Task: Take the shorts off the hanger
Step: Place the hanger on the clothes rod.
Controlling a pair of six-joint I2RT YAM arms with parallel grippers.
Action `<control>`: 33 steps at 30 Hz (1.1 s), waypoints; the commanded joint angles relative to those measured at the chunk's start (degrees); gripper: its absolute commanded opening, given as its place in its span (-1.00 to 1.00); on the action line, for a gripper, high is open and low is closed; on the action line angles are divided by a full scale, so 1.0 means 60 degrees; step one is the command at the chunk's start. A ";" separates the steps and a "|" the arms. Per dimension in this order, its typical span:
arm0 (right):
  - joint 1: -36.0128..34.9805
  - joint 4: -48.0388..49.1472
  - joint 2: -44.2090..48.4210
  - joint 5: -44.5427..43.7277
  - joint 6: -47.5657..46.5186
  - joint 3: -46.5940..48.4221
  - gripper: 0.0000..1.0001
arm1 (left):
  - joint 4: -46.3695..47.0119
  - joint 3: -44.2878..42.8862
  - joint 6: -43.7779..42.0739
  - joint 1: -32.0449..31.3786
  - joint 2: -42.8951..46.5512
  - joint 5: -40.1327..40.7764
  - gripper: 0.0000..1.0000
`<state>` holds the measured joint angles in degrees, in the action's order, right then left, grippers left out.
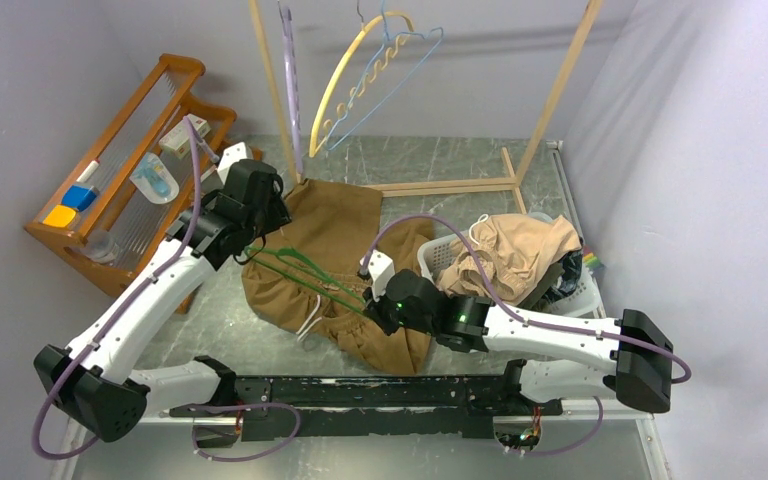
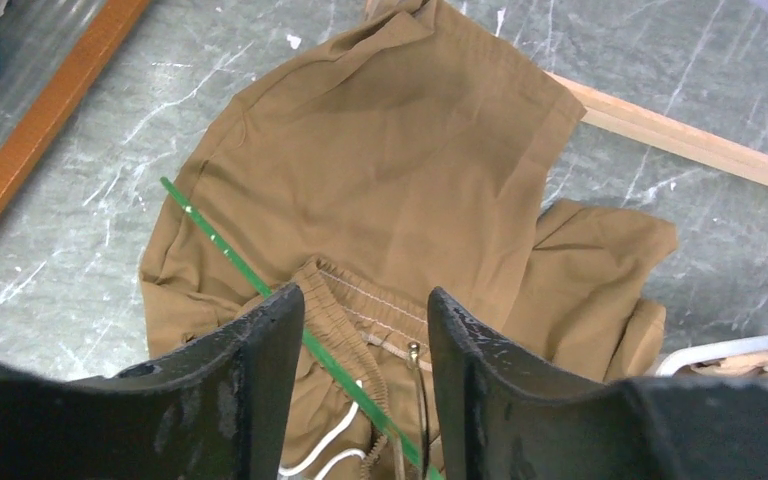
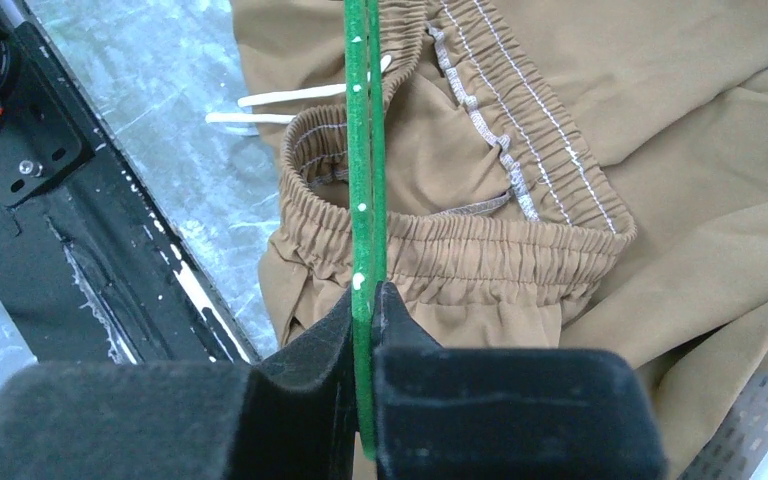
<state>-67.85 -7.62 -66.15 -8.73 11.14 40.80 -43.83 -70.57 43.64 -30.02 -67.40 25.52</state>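
Observation:
The tan-brown shorts [image 1: 335, 265] with a white drawstring lie spread on the table. A green hanger [image 1: 305, 272] lies across them, both arms out of the waistband [image 3: 480, 250]. My right gripper [image 3: 365, 295] is shut on the green hanger [image 3: 365, 150] at the waistband's near edge. My left gripper [image 2: 365, 320] is open and empty, hovering above the waistband [image 2: 360, 300], the hanger [image 2: 230, 255] and its metal hook. Light beige shorts [image 1: 510, 255] lie on top of the basket, with dark cloth under them. The olive green pair is not in view.
A white laundry basket [image 1: 585, 290] stands at the right. A wooden rack frame [image 1: 440, 185] with empty yellow and blue hangers [image 1: 380, 70] stands at the back. A wooden shelf [image 1: 125, 160] with small items is at the left. A black rail [image 1: 360, 392] runs along the near edge.

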 commanded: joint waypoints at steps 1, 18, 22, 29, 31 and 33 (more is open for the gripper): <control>-0.0084 0.0332 -0.0043 -0.0699 0.0107 0.0179 -1.00 | -0.0492 -0.0232 -0.0139 -0.0024 0.0132 0.0382 0.02; -0.0087 0.0578 0.0288 -0.0735 0.0282 -0.0107 -1.00 | -0.0937 -0.0346 -0.0139 -0.0020 0.0269 0.0619 -0.59; -0.0102 0.0494 0.0332 -0.0799 0.0309 -0.0044 -1.00 | -0.0970 -0.0530 -0.0050 -0.0021 -0.0016 0.0550 -0.86; -0.0393 0.0827 0.0390 -0.1750 0.0673 -0.0061 -1.00 | -0.1448 -0.1026 0.0714 -0.0020 -0.0247 0.0865 -0.86; -0.0654 0.1279 0.0478 -0.1636 0.0456 -0.0220 -1.00 | -0.1513 -0.1186 0.1015 -0.0007 -0.0336 0.0902 -0.86; -0.1004 0.1710 0.0593 -0.1683 0.0167 -0.0350 -1.00 | -0.1667 -0.1449 0.1141 -0.0002 -0.0554 0.0883 -0.86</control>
<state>-70.96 -4.25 -65.10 -15.70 12.97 40.12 -51.07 -75.35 47.55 -30.11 -69.25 27.83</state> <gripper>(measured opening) 0.049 0.079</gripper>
